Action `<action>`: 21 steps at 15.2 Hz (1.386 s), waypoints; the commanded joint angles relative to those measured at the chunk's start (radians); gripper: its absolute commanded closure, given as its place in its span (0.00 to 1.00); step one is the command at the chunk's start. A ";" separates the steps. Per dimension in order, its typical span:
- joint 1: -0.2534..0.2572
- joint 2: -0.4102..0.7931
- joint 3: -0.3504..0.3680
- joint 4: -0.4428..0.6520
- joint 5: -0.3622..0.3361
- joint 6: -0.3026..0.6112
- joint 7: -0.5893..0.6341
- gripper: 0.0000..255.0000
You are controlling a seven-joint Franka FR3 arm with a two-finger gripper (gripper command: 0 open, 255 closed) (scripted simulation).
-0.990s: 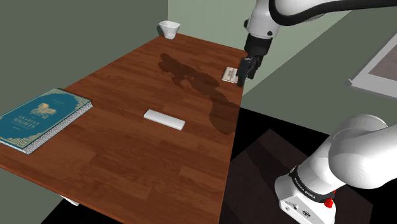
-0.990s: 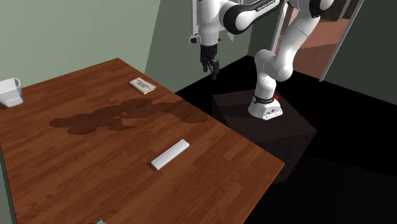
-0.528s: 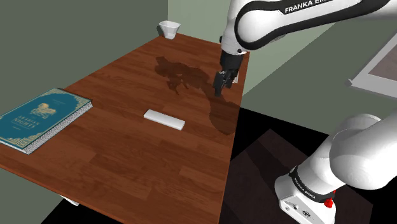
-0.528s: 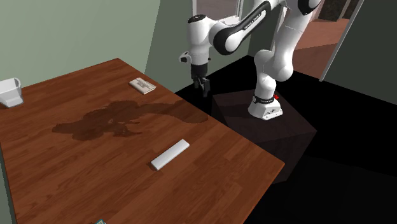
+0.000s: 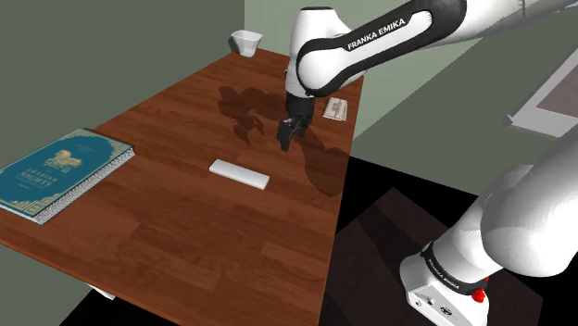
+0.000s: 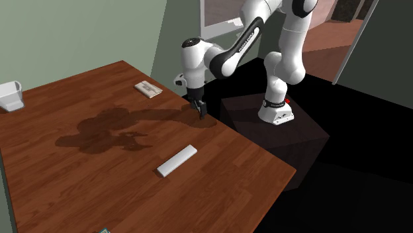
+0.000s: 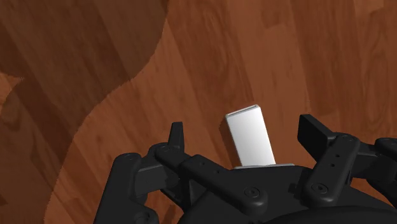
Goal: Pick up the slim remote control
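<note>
And there was the black two-finger pincer (image 5: 285,139) (image 6: 200,109) (image 7: 244,130), pointing down over the reddish-brown wooden table (image 5: 185,231) (image 6: 66,185) (image 7: 286,51). It carried nothing. In the wrist view its fingers (image 7: 176,130) stood well apart, with bare wood showing around them.

The slim white rectangular remote control (image 5: 239,173) (image 6: 177,160) (image 7: 250,137) lay flat on the table, near the pincer but clearly apart from it. In the shoulder view it sat below and to the left of the fingertips. In the second exterior view it sat below them and slightly left.

In the wrist view one short end of the remote control showed in the gap between the open fingers. Neither finger touched it, and the black body of the hand hid the rest of it.

The arm's dark shadow spread across the wood on the far side of the pincer from the stand.

A small white patterned card (image 5: 335,109) (image 6: 149,89) lay flat by the table edge, up and to the right of the pincer in the shoulder view.

A small white cup (image 5: 245,42) (image 6: 10,96) stood well away from the pincer at the table's far corner. A teal hardcover book (image 5: 60,171) rested farther off, beyond the remote control from the pincer, at the shoulder view's left.
</note>
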 commanded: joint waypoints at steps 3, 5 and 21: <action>0.019 0.149 0.017 0.085 -0.018 0.071 0.022 0.00; 0.029 0.223 0.022 0.136 -0.030 0.098 0.033 0.00; 0.110 0.685 0.021 0.514 -0.102 0.198 0.081 0.00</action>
